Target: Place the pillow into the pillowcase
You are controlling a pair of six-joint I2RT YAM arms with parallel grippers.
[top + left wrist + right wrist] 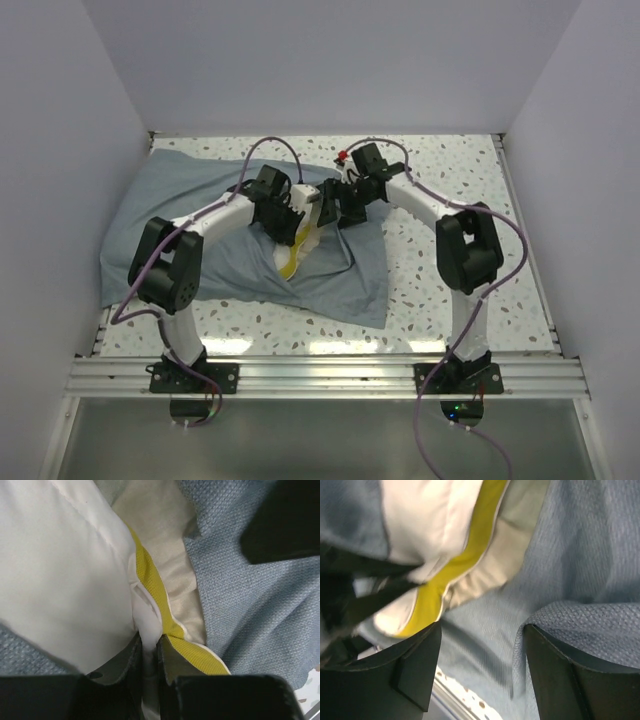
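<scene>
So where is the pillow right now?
In the top view, the pillow is mid-table, partly tucked in the blue pillowcase, with the left hand pinching its edge.

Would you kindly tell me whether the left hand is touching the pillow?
Touching. The left wrist view shows the left hand pinched shut on a white fold of the pillow, with no gap between them.

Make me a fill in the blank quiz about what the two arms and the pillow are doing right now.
The pillow, partly in the pillowcase, has a ___ edge. The left gripper is ___ on the pillow. The right gripper is ___.
Missing: yellow; shut; open.
</scene>
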